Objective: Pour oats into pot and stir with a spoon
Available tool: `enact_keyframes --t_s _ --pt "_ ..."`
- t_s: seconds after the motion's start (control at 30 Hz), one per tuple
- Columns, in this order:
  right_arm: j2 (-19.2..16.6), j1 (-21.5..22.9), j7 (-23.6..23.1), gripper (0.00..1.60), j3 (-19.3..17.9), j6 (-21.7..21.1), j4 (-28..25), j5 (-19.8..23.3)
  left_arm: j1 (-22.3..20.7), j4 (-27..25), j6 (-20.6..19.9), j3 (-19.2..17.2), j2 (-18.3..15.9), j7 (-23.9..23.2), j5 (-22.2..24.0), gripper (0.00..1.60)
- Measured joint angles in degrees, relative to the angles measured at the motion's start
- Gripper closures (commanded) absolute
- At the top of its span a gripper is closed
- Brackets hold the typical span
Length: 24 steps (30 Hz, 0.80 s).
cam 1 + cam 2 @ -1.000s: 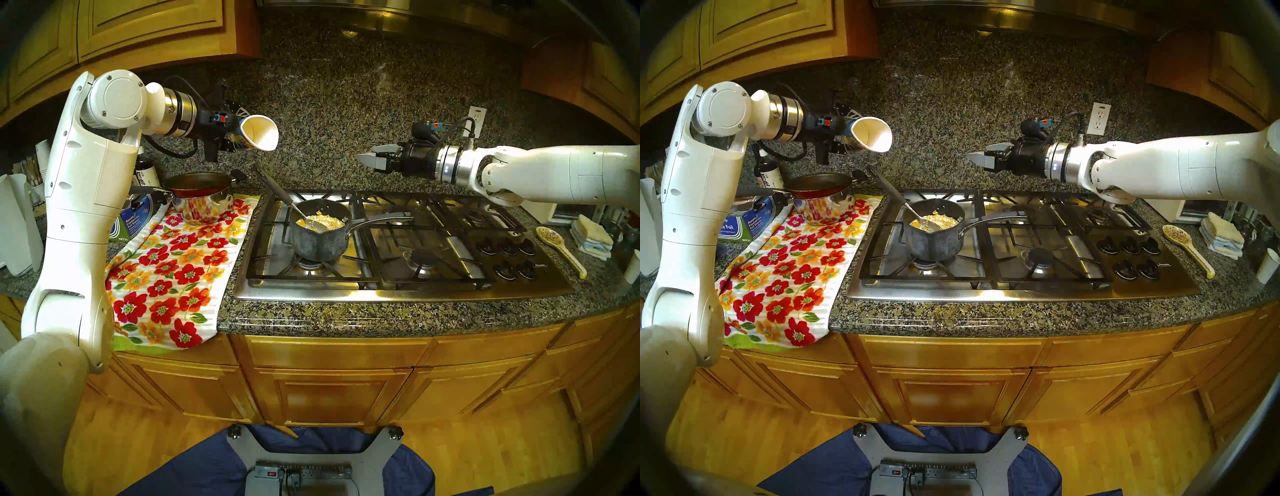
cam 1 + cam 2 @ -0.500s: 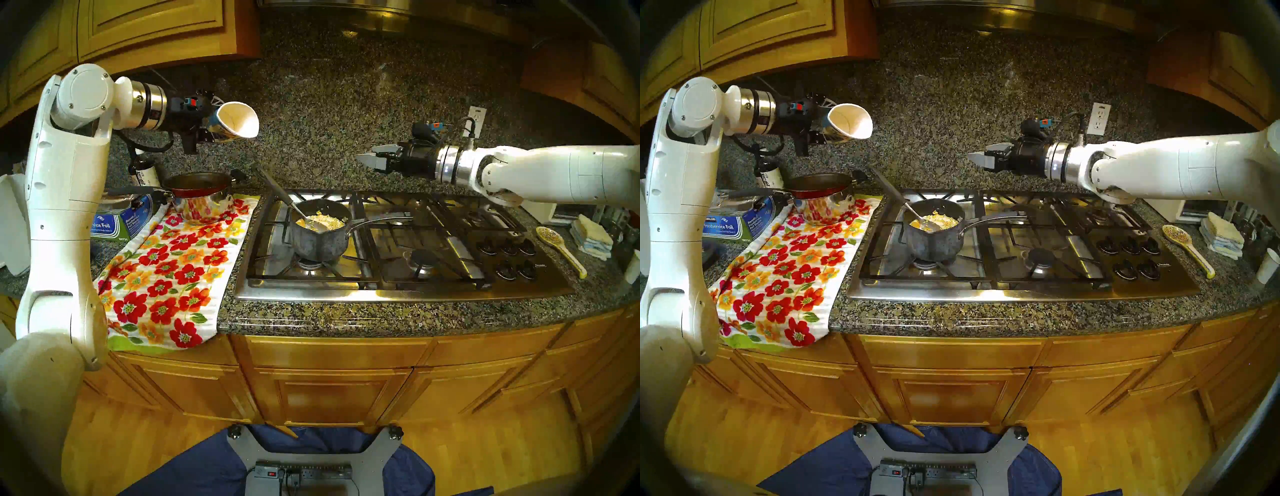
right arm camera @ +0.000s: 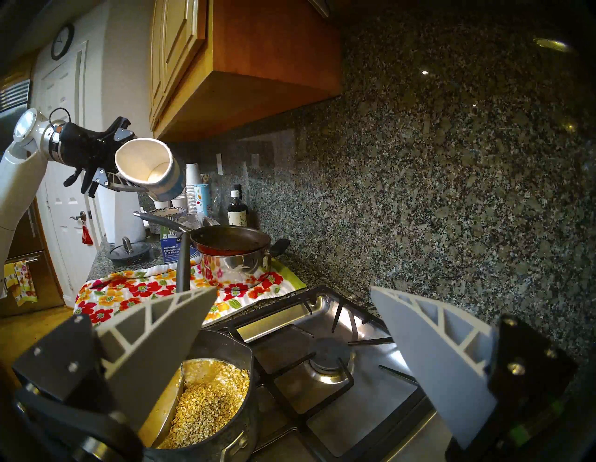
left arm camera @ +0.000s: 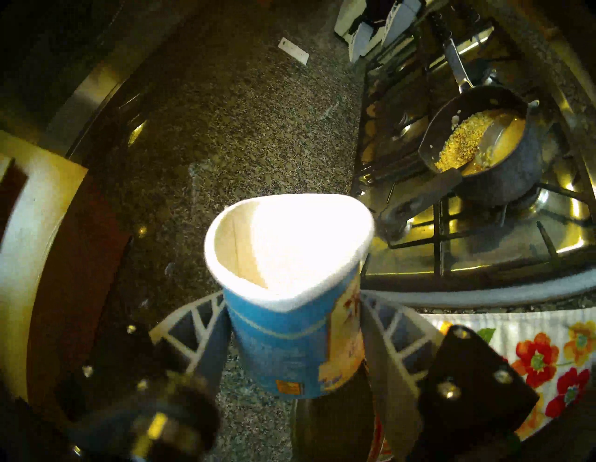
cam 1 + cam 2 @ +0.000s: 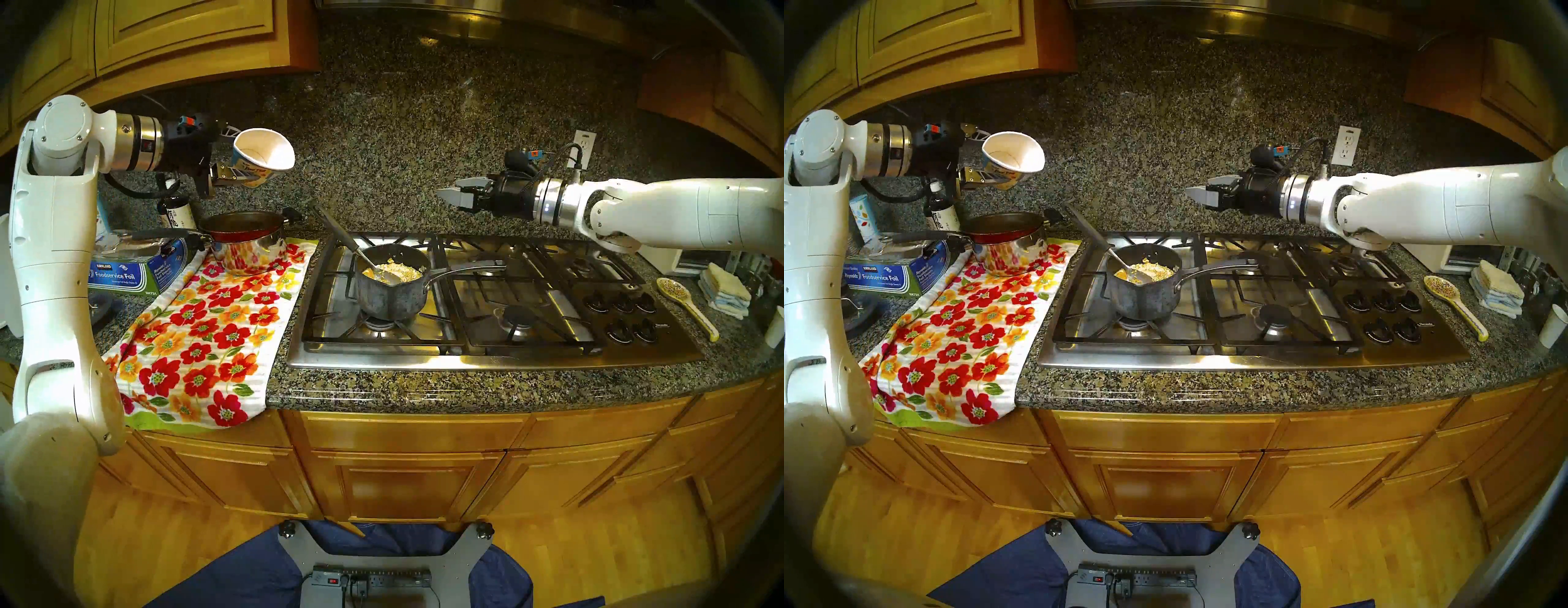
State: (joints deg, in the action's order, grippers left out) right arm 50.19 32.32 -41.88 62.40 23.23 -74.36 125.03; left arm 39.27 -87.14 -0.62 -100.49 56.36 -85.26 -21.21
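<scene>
Speckled granite surface (image 5: 382, 388) under wooden cabinets, granite backsplash behind, wood floor below. Set into the surface: one steel gas cooktop (image 5: 488, 352) with five black knobs. On its front left burner: one dark grey pot (image 5: 388, 297), holding one pale heap of oats (image 5: 401, 270) and one spoon (image 5: 382, 271), bowl among the flakes, black handle leaning over the rim toward the back edge. Left of the cooktop: one floral towel (image 5: 203, 335) draped over the front edge, carrying one shiny steel pot (image 5: 246, 254) with one red pan (image 5: 242, 225) on top; one foil box (image 5: 127, 274) beside it. Near the right edge: one speckled spoon rest (image 5: 683, 299).

Two hands: left hand (image 4: 292, 351) clamped on one paper cup (image 4: 283, 309), tilted, rim squeezed out of round, above the towel end; right hand (image 3: 292, 358) spread wide, holding nothing, level above the cooktop's back edge.

Cup's bottom washed out by glare; spoon bowl partly buried; far left surface cut off by the left arm.
</scene>
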Motion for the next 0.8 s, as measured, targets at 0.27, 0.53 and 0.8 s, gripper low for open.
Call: enact_keyframes --t_s 0.27,0.53,0.8 --pt "0.0 0.01 0.0 0.0 0.01 0.0 0.0 0.0 4.5 1.9 -1.15 -2.78 -2.12 0.02 5.12 0.85" --pt "0.0 0.02 0.01 0.0 0.02 0.0 0.0 0.0 9.95 2.78 -0.22 -6.08 -3.48 0.06 10.38 0.82" --pt "0.0 0.03 0.01 0.0 0.02 0.0 0.0 0.0 14.02 6.25 1.62 -8.61 -4.37 0.1 16.36 0.81"
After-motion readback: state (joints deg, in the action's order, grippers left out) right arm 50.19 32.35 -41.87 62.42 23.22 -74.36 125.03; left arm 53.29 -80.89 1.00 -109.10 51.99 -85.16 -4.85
